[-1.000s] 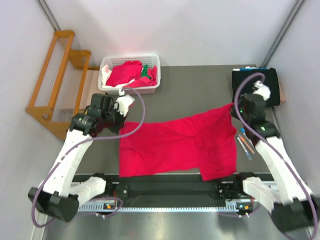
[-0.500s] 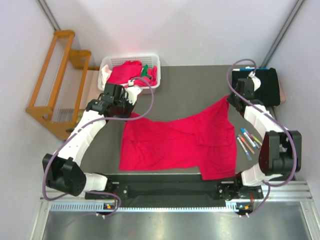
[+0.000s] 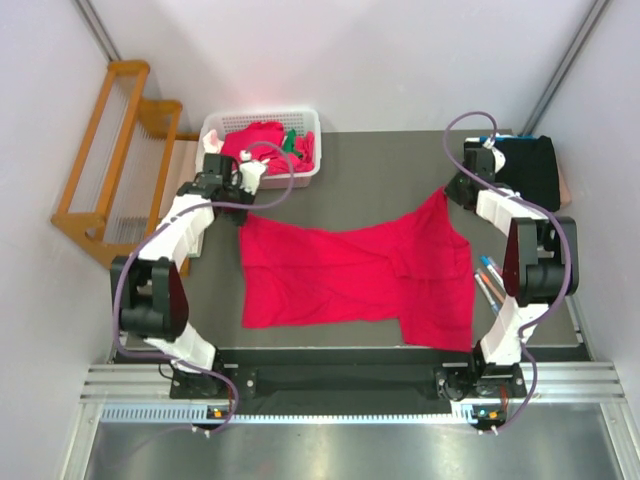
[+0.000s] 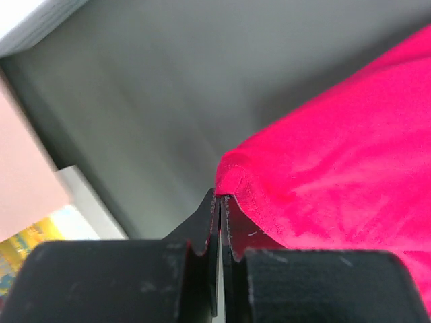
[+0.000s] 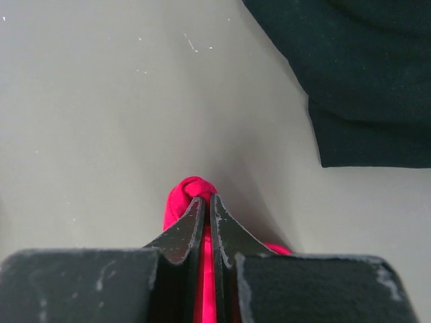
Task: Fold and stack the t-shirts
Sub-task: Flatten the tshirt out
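A crimson red t-shirt (image 3: pixel 350 275) lies spread across the middle of the dark table, with its two far corners pulled up. My left gripper (image 3: pixel 238 207) is shut on the far left corner; in the left wrist view the cloth (image 4: pixel 337 168) bunches at the closed jaw tips (image 4: pixel 220 196). My right gripper (image 3: pixel 455 190) is shut on the far right corner, and a red fold (image 5: pixel 185 192) pokes out past its tips (image 5: pixel 205 196). A black t-shirt (image 3: pixel 530 170) lies flat at the back right, also in the right wrist view (image 5: pixel 363 81). More red, green and white shirts (image 3: pixel 258 143) fill the basket.
The white plastic basket (image 3: pixel 312 120) stands at the table's back left, just beyond my left gripper. A few coloured pens (image 3: pixel 490 280) lie by the red shirt's right edge. A wooden rack (image 3: pixel 115 150) stands off the table to the left.
Both arms have stretched toward the back of the table, still gripping the corners. The red shirt's far edge has been dragged farther back and the cloth has shifted with it.
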Controlling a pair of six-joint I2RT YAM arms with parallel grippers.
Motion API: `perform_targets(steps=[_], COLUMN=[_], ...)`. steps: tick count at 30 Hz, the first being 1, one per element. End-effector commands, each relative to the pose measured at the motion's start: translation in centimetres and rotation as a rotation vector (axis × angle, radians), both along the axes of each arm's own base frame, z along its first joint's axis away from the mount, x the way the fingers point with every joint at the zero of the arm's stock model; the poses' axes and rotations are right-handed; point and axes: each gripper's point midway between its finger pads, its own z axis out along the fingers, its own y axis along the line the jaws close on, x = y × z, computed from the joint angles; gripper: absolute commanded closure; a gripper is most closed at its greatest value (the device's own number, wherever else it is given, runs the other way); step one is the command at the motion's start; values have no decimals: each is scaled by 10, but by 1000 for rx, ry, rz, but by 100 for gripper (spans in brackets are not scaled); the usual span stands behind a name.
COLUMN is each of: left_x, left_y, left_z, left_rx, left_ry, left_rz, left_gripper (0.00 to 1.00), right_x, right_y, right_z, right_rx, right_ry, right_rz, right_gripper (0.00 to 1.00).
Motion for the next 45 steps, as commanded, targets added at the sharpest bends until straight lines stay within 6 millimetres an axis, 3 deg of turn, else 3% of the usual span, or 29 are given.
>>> perform_targets(steps=[1,3,6,9,15,22,28,29,30,36,38,39,40,42,43,45], left_x=[52,58,74,79,71,61,66,68,69,75,76,76,76,76,76,77], left_y=[46,68,87,92,81,73,73,73,75,75,76,76,78,79,81,81], left_z=[10,-4,-5,-8,-6,1,2,0,0,2,2,3,6,9,12,18], left_rx=[16,32,40,31,-18,-50,-50,-49,-48,-55,-49,-46,-40,-32,-26,-25], left_ry=[-89,-49,-44,-35,-13,-20,-43,-43,-48,-59,-62,-65,-73,-82,-91,-106], left_rz=[94,135,174,185,151,126,135,136,141,153,152,151,155,159,164,167], left_gripper=[100,100,100,100,100,100,100,100,100,98,89,58,40,12,1,1], right_x=[20,20,20,19,20,29,40,44,46,55,58,58,59,56,55,51], right_y=[-3,-3,-3,-3,-2,0,-4,-21,-23,-25,-22,-21,-19,-18,-17,-15], right_z=[34,40,47,52,53,32,21,24,23,16,11,8,9,12,13,21], right_rx=[5,3,7,6,6,12,-23,-29,-35,-42,-33,-32,-30,-26,-26,-28], right_ry=[-106,-118,-134,-146,-152,-119,-97,-102,-96,-68,-40,-30,-31,-31,-28,-30], right_rz=[-3,-3,-4,-5,0,15,15,-16,-19,2,16,23,29,36,37,42], right_gripper=[100,100,100,100,100,100,100,100,100,100,87,78,65,52,35,27])
